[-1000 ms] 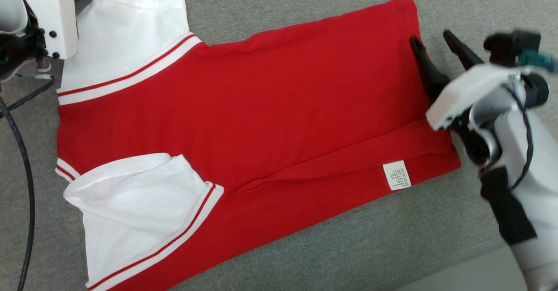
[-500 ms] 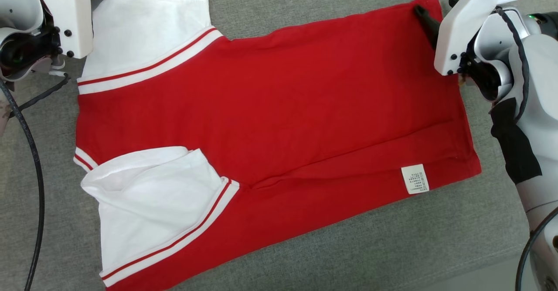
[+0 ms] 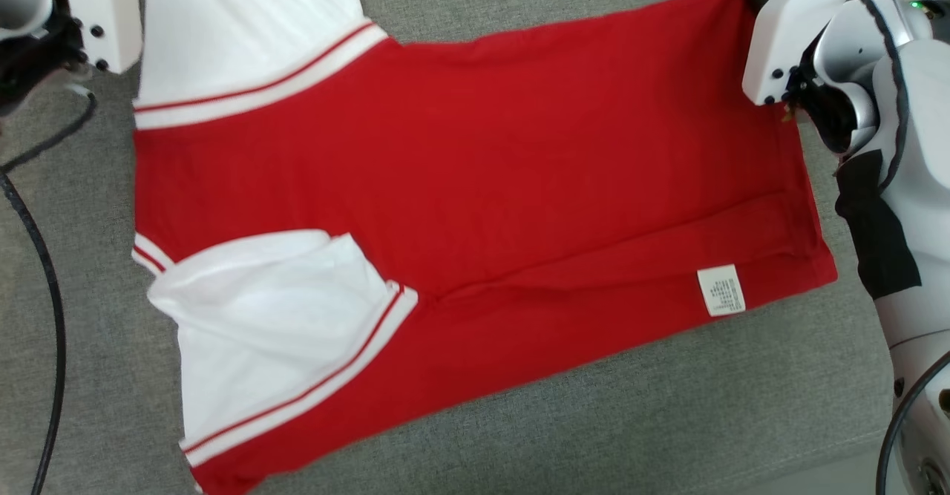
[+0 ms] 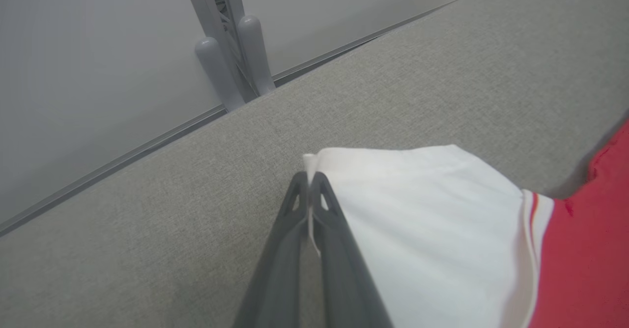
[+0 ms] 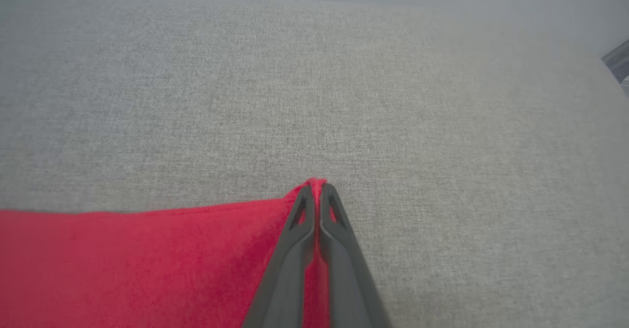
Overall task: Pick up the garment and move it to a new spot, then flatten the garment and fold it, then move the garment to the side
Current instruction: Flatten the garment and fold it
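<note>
Grey surface (image 3: 594, 436), red-white garment (image 3: 519, 146), illegible label (image 3: 721, 290)

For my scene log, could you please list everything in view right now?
garment: one, red with white sleeves, spread on the grey surface.
care label: one, white, near the garment's lower right corner in the head view.
surface: one, grey fabric, under the garment.
cable: one, black, along the head view's left edge.
metal frame: one, grey, beyond the surface's edge.
left gripper: one, dark, shut on a white sleeve corner.
right gripper: one, dark, shut on a red corner.
</note>
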You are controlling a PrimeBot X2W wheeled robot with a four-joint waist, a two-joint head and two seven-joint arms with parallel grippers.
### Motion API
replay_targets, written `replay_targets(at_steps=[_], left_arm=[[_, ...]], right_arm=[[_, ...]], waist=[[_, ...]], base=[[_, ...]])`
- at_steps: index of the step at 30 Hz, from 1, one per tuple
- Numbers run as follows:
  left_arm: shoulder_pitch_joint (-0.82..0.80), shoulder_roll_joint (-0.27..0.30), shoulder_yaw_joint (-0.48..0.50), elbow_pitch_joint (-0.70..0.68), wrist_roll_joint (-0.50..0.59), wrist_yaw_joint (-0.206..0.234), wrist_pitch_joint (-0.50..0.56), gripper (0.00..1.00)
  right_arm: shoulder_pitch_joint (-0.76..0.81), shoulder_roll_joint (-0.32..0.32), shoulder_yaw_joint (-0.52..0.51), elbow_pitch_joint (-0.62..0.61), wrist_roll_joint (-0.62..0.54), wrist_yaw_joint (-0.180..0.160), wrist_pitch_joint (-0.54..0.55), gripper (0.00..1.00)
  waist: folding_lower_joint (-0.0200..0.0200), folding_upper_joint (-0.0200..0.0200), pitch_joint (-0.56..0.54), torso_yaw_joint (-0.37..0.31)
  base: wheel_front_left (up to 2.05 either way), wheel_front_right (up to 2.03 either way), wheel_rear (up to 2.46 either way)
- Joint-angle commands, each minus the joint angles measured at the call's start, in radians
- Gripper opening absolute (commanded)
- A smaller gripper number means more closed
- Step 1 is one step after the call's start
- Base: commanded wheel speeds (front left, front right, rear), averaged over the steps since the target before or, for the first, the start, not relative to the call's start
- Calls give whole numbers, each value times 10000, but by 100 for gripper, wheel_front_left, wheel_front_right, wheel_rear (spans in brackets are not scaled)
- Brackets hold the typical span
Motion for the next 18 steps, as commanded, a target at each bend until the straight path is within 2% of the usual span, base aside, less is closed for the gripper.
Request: replay_targets(at_steps=[1,9,15,18], left_arm=[[-269,78,42,105,167,-37,-337,0],[-860,-300,108,668,495,-270,-2155,0],[-982,-457,121,882,263,-369,-3638,0],[-745,-448,-46,757,39,-372,-3926,0]], right_arm=[[-155,-26,-104,-32,165,-3,-152,0],[-449,-563,-559,-6,1196,-3,-1010,0],[-346,-1226,-238,-149,1950,-3,-1834,0],[-154,-1437,-71,-281,2355,-3,-2110,0]], waist=[[0,0,51,31],[0,0,230,475],[0,0,171,864],[0,0,104,965]], base=[[0,0,0],[0,0,0],[0,0,0],[0,0,0]])
